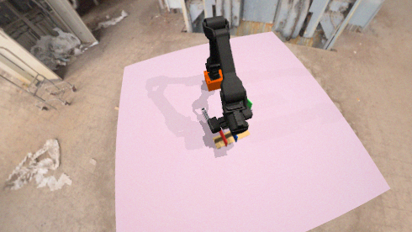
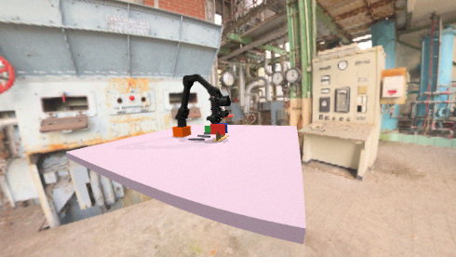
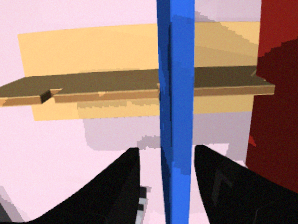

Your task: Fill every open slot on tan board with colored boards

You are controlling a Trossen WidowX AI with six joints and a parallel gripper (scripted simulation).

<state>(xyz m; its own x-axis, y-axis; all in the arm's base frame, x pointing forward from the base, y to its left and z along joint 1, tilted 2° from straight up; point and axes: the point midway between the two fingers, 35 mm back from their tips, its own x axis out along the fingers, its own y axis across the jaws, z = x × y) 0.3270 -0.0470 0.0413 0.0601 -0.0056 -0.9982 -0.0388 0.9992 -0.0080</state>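
Tan board (image 1: 218,139) (image 2: 218,137) (image 3: 115,86), blue board (image 1: 235,138) (image 2: 226,127) (image 3: 182,100) crossing it (end slot (image 3: 46,96) open)

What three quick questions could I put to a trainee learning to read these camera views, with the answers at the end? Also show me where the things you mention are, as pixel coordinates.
1. True or false: the gripper's (image 1: 238,134) (image 3: 167,148) two fingers stand apart, with the blue board (image 1: 235,137) (image 3: 182,90) between them.
2. Fill in: in the wrist view, the notch still visible at the left of the tan board (image 1: 218,143) (image 3: 112,94) is ______ (filled or open).
3. Which colored board stands to the right of the blue one in the wrist view: (a) green, (b) red, (c) orange?

Key: 1 true; 2 open; 3 b, the red board (image 1: 223,138) (image 2: 218,128) (image 3: 277,105).
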